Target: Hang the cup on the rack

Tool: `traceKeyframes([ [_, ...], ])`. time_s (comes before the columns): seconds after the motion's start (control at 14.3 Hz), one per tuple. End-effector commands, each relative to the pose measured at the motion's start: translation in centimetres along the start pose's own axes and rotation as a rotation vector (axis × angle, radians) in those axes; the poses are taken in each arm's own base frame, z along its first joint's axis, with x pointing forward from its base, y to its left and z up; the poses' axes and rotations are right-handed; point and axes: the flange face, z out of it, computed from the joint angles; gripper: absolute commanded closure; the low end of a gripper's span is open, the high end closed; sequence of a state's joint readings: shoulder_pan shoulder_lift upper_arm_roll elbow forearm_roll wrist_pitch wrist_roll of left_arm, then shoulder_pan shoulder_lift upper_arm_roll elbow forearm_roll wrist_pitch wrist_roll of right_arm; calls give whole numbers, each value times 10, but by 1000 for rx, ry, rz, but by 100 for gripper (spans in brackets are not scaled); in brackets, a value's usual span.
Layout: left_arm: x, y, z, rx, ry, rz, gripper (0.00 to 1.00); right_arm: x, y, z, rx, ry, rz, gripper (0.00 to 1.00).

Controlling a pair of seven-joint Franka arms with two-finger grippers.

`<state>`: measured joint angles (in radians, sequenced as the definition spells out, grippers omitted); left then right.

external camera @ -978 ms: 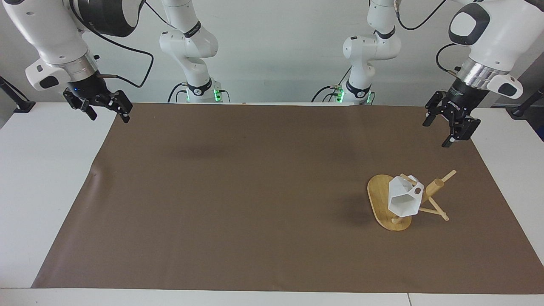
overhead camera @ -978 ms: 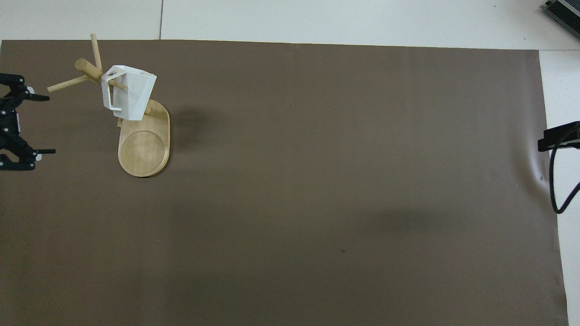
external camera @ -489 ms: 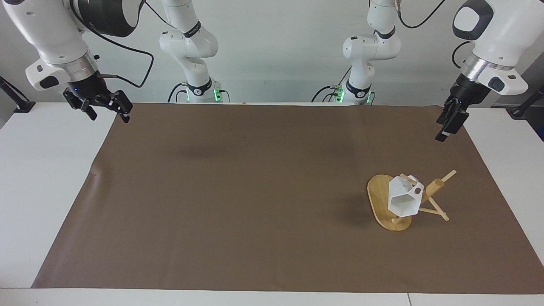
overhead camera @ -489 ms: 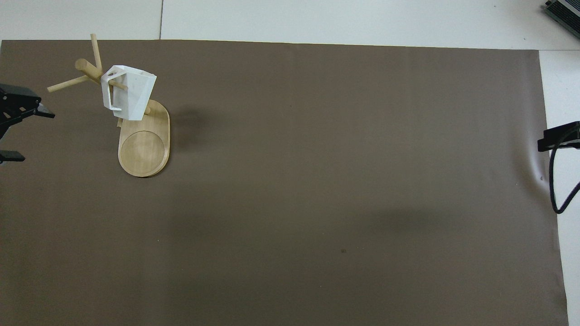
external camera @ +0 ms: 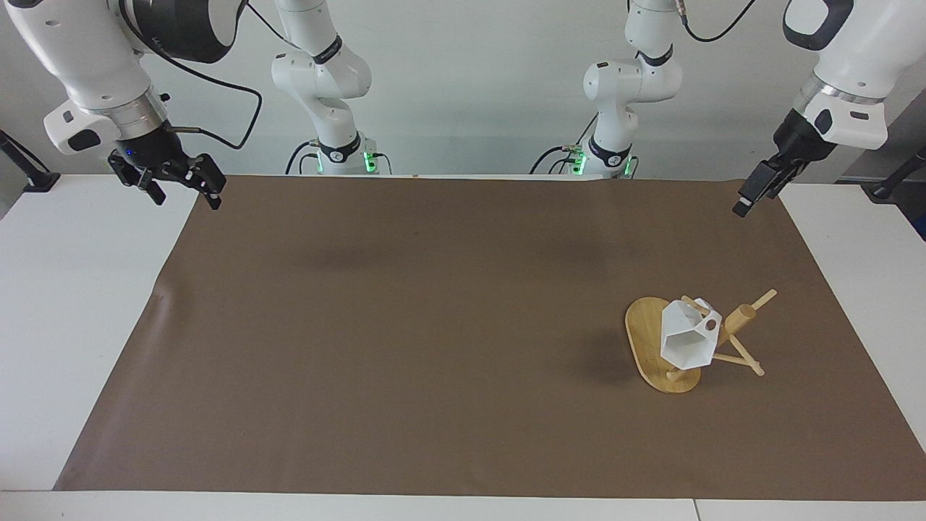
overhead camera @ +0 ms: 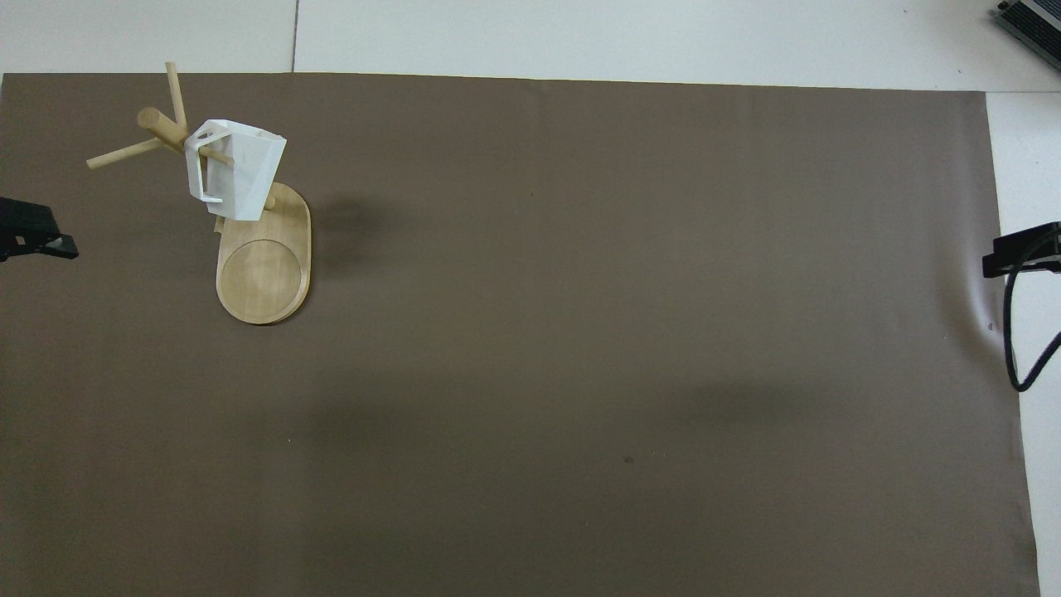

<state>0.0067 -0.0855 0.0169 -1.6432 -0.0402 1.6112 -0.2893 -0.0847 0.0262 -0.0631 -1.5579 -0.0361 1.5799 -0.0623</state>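
A plain pale wall (external camera: 477, 87) stands at the robots' end of the room, evenly lit, with no harsh glare on it. The white table (external camera: 65, 304) is made of panels whose seams show in both views, and a large brown sheet (external camera: 405, 333) covers most of its top, leaving white margins at both ends and along the edge farthest from the robots. The sheet lies mostly flat, with a slight wrinkle near its edge at the right arm's end, and soft, blurred shadows fall across it in a few places.
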Motion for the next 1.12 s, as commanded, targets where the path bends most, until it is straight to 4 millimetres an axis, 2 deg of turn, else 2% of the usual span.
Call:
traceKeyframes([
  [0.0,-4,5,-21,57,-18,118,0,-5,-2,-2,-3,9,13,0],
  [0.07,-5,5,-25,73,-27,134,0,-5,-2,-2,-3,7,13,0],
  [0.35,-10,14,-17,82,-45,281,0,-5,-2,-1,-3,7,13,0],
  [0.63,-6,18,2,53,38,292,0,-5,-2,-1,-3,7,13,0],
  [1.05,-14,22,6,33,3,302,0,-5,-2,-1,-3,7,13,0],
])
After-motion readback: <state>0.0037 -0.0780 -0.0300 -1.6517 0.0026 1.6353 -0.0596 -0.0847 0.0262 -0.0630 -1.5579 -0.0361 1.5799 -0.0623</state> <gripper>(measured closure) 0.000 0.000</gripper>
